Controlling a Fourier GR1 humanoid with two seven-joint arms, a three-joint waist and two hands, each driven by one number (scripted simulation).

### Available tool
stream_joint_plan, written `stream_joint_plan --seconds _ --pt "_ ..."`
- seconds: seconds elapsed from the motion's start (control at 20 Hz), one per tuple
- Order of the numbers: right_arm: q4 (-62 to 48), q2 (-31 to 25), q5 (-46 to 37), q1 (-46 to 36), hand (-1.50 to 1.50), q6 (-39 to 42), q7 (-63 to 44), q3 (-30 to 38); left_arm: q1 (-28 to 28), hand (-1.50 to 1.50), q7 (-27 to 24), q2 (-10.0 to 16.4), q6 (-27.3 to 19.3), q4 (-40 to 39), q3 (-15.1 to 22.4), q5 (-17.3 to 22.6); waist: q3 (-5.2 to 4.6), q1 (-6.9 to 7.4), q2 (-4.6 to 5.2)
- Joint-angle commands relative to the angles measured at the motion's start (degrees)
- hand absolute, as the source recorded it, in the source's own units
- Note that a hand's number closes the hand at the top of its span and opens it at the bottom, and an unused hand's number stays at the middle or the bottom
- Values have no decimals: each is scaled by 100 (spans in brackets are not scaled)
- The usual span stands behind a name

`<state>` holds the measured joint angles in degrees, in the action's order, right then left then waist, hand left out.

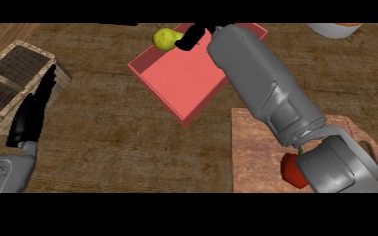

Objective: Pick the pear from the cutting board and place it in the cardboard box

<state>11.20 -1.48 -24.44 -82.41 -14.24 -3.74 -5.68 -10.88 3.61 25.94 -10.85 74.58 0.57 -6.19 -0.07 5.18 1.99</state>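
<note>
- The pear (166,38), yellow-green, is off the cutting board and sits at the far-left rim of the cardboard box (184,80). From this steep angle it overlaps that rim, and I cannot tell whether it hangs above the rim or touches it.
- My right hand (192,34) is hard against the pear's right side. The black fingers that show are curled round the fruit, so I judge that I have hold of it, though the view's far edge cuts off most of the hand.
- My right forearm (258,80) reaches from the near right across the box, which looks pinkish red, open-topped and empty inside.
- Step in hand, as I judge it: the carry is nearly done and the placing is not.
- Next I need to bring the pear a little nearer and to the right, so it stands over the box floor rather than the rim. Then I lower it and open my fingers.
- The cutting board (255,145) lies near right, with a red fruit (293,172) with a green stem on it, partly under my arm.
- My left hand (33,111) rests at the left edge, fingers straight, holding nothing.
- Beside it at far left is a wicker basket (22,67), and at far right a white vessel (336,29), all on the wooden counter (111,130).
</note>
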Motion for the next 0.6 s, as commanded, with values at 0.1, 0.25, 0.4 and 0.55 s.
stream_joint_plan --seconds 0.1,0.25,0.4,0.55 --pt "-235 84 210 46 -150 -139 332 309 -101 0 63 103 85 13 -63 -11 4 88 50" --pt "-153 -80 279 -40 -150 -213 647 425 -66 0 -101 -167 -115 -87 81 -151 1 75 69" --pt "-12 143 444 104 -150 -752 1007 625 -125 0 39 -94 36 -95 10 -52 4 21 20" --pt "194 18 732 254 -150 -945 1532 964 3 0 26 -277 -207 -63 63 -171 7 -58 -7"
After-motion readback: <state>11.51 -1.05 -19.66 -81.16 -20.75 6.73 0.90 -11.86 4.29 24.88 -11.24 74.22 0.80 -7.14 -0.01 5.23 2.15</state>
